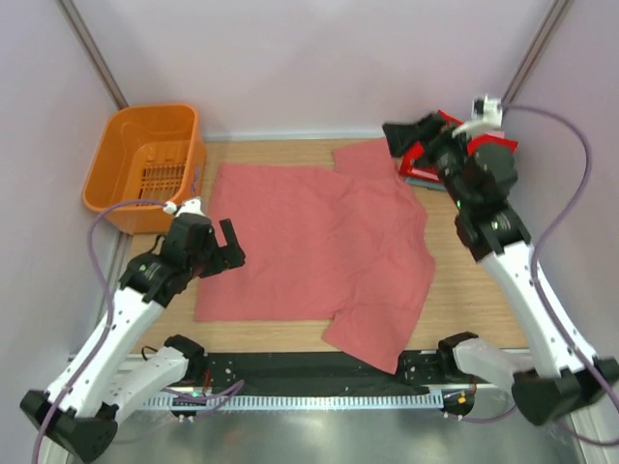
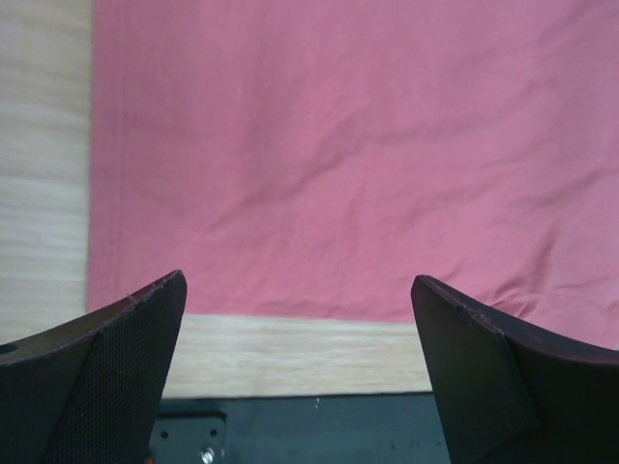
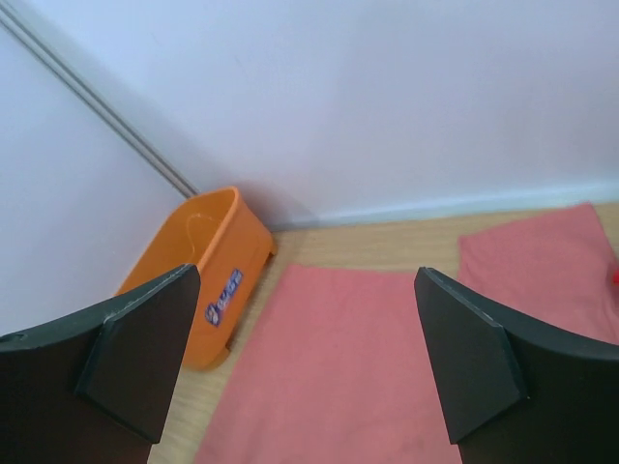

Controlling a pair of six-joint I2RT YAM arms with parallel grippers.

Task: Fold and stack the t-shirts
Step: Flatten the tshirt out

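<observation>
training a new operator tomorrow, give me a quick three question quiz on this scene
1. True or false: the left gripper is shut on the pink shirt.
2. Where does the orange basket stand? A) far left corner B) far right corner C) near edge, middle
3. Is the pink shirt folded yet?
Key: 1 false, its fingers are apart and hold nothing. 2 A. 3 No, it lies spread out on the table.
</observation>
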